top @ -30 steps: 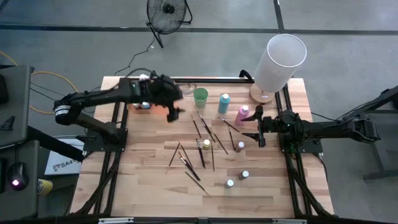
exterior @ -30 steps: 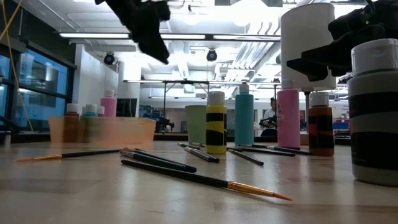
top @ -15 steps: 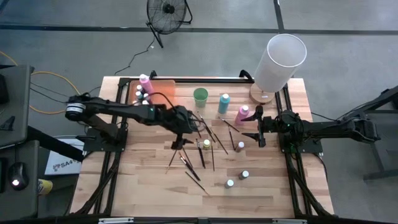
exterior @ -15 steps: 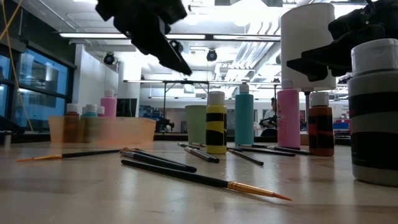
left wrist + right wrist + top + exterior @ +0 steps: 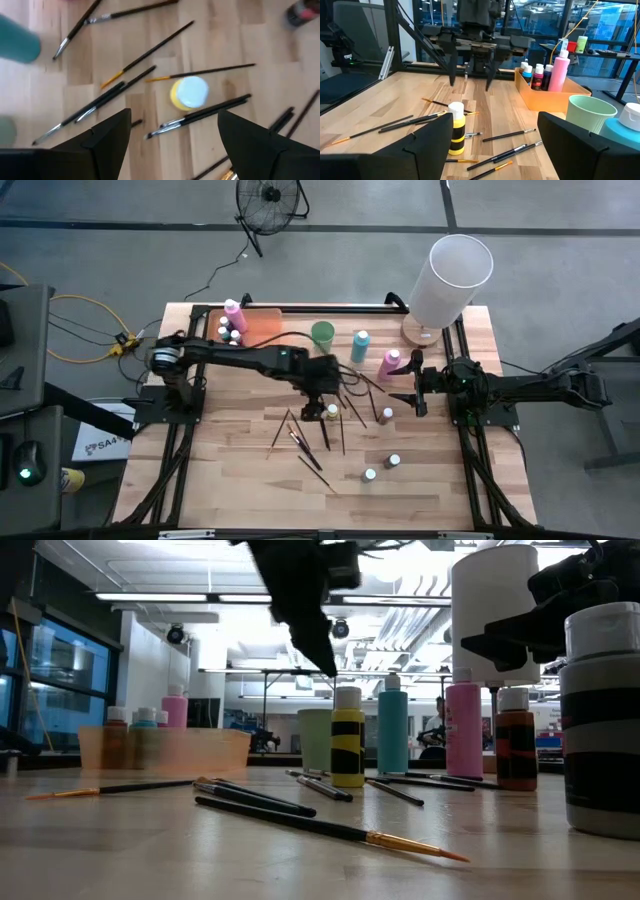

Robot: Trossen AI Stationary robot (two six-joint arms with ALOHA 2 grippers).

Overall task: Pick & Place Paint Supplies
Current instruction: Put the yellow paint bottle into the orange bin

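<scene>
A yellow-and-black paint bottle [image 5: 332, 412] with a pale cap stands upright on the table's middle, among several thin dark brushes [image 5: 308, 442] lying flat. My left gripper [image 5: 322, 392] hangs open just above and beyond that bottle [image 5: 189, 93], slanting down, touching nothing; the right wrist view shows its fingers [image 5: 453, 75] spread. My right gripper [image 5: 413, 385] waits open at the right, level. A blue bottle [image 5: 360, 345], a pink bottle [image 5: 390, 363] and a brown bottle [image 5: 387, 416] stand nearby. Two small bottles [image 5: 381, 468] stand nearer the front.
The orange tray [image 5: 262, 326] at the far left holds several bottles, one tall and pink [image 5: 233, 313]. A green cup [image 5: 322, 335] stands right of the tray. A big white cylinder [image 5: 450, 280] stands at the far right corner. Bare wood lies along the near edge.
My left gripper has swung from over the orange tray toward the table's right and near side, sinking a little and tipping further down. It now hangs open over the brushes beside the yellow bottle. Nothing on the table has moved.
</scene>
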